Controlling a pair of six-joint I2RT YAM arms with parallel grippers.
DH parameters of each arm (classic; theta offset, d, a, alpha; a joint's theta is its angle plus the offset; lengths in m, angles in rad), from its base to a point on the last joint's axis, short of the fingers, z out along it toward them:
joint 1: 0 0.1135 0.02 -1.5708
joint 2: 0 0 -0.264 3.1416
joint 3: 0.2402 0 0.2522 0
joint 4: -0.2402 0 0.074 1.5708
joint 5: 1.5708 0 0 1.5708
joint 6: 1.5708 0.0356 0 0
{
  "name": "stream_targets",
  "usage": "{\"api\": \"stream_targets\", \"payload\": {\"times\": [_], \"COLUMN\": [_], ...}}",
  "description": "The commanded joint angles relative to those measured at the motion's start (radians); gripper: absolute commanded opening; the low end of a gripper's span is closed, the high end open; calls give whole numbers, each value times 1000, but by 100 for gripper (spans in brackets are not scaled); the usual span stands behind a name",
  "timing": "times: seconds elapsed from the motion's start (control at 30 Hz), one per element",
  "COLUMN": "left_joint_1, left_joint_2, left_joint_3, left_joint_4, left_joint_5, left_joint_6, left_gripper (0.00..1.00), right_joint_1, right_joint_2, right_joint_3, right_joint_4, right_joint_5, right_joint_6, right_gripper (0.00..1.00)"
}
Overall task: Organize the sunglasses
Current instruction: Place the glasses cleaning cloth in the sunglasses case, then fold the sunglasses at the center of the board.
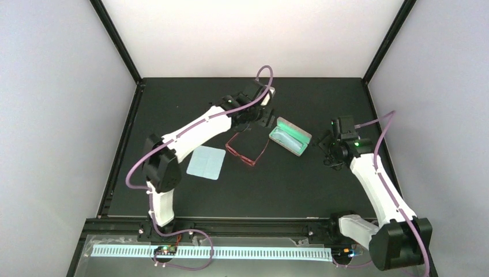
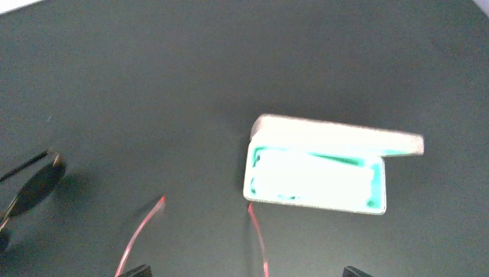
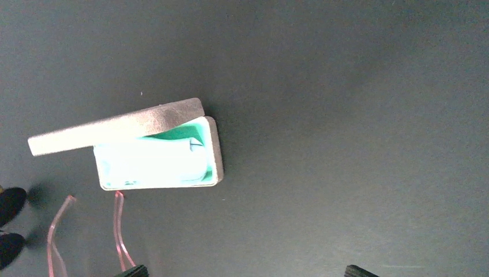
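Observation:
The sunglasses, with a thin red frame and clear lenses, lie on the black table with their arms unfolded towards the open case. Their two red arms show in the left wrist view and the right wrist view; one arm tip nearly touches the case's near rim. The case is grey outside and mint-green inside, with its lid raised. My left gripper is open and empty near the arm tips of the sunglasses. My right gripper is open and empty to the right of the case.
A light-blue cloth lies flat to the left of the sunglasses. A black dark-lensed pair lies at the left of the left wrist view and shows at the left edge of the right wrist view. Black posts stand at the table's far corners.

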State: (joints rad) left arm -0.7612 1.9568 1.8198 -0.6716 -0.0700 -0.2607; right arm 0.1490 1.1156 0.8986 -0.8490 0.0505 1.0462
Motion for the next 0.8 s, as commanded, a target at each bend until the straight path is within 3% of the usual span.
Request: {"api": "stream_targets", "payload": {"times": [0.0, 0.03, 0.33, 0.6, 0.77], "left_joint_1": [0, 1, 35, 216, 244], "left_joint_2": [-159, -191, -497, -550, -494], "left_joint_3": [-125, -154, -491, -695, -693], "left_joint_4": [9, 1, 4, -12, -9], "left_joint_5": [-94, -110, -284, -37, 14], "left_joint_6": [-4, -13, -113, -95, -48], "left_gripper": [94, 98, 99, 98, 86], "right_joint_1": [-6, -6, -6, -6, -6], "right_joint_2": [-78, -95, -180, -199, -201], "right_joint_3": [-29, -31, -48, -84, -104], "right_joint_4": [-53, -55, -70, -58, -68], "right_joint_5": [88, 97, 127, 66, 45], "right_joint_6": [-91, -104, -185, -202, -211], "right_gripper": [95, 97, 100, 100, 100]}}
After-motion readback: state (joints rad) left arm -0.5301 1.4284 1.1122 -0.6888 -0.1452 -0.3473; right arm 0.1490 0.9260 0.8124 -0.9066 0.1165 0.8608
